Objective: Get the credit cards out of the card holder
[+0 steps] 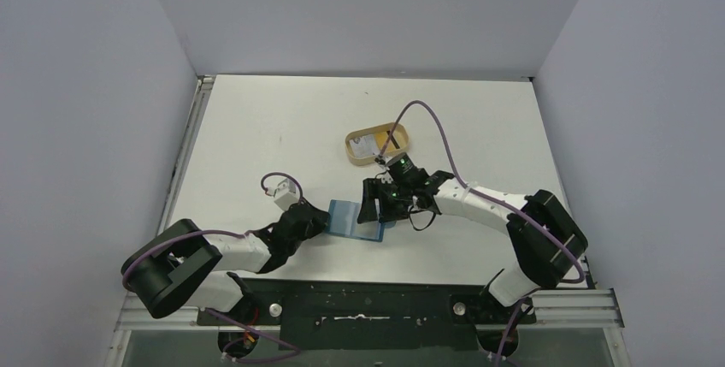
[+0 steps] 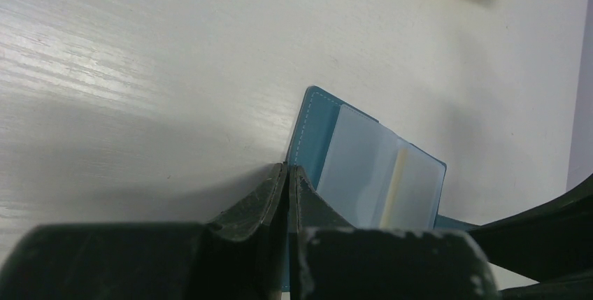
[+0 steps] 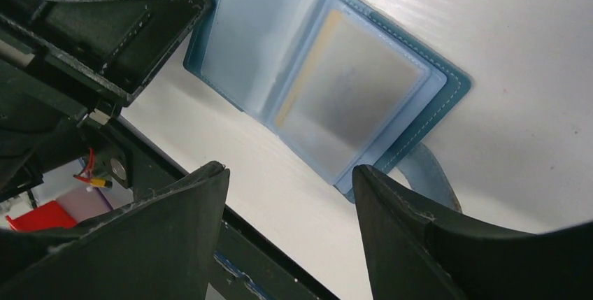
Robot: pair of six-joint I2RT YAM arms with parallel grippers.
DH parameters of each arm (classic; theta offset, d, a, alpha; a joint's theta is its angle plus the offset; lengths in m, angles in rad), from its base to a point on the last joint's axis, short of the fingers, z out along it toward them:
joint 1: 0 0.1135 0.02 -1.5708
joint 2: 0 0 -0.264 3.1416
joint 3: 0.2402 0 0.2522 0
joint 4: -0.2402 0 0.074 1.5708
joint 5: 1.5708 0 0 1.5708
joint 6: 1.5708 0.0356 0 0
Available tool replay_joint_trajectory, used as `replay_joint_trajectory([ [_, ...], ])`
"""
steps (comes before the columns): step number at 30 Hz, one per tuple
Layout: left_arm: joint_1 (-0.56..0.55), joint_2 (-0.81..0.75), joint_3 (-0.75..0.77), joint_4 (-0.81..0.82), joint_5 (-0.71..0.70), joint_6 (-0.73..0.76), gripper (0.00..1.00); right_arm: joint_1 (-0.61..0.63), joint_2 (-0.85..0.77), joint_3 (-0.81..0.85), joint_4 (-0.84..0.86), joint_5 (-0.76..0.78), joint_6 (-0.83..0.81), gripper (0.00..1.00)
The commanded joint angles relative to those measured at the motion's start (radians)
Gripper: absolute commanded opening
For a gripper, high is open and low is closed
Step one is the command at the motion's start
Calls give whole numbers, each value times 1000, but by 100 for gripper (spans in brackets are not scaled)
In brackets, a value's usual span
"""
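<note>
At the left, the left gripper point(image 1: 318, 223) was seen pressed fully together. Its fingertips point(image 2: 273, 188) were pinched on the left edge of the card holder point(image 1: 352, 220), and a sliver of teal cover was visible between them in the left wrist view. The card holder was laid open and flat on the white table point(image 1: 256, 127), near the front edge and between the two grippers, with its clear sleeves point(image 3: 259, 41) turned upward. Behind the frosted plastic of the right-hand sleeve a card point(image 3: 356, 83) was made out, greyish with a tan strip along its inner edge; its print could not be read. Whether a card was kept in the pale left-hand sleeve could not be told. A snap tab point(image 3: 430, 170) was seen sticking out from the right edge of the card holder. Over that right side the right gripper point(image 1: 380, 204) was poised, its jaws parted wide with nothing between them. Farther back and slightly to the right, well apart from the card holder, a tan oval tray point(image 1: 349, 146) was set on the table. Something pale and flat with a yellowish patch was seen lying in it, too small to be identified.
</note>
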Motion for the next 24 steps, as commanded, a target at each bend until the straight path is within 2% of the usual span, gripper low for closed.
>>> replay_joint_trajectory([
  [1, -7, 24, -2, -89, 0, 23, 0, -5, -6, -34, 205, 32, 97, 66],
  [6, -8, 9, -8, -94, -2, 20, 0, -4, 50, -65, 322, 37, 151, 66],
  [24, -12, 9, -6, -104, -3, 20, 0, -29, -5, -162, 272, 60, 124, 66],
])
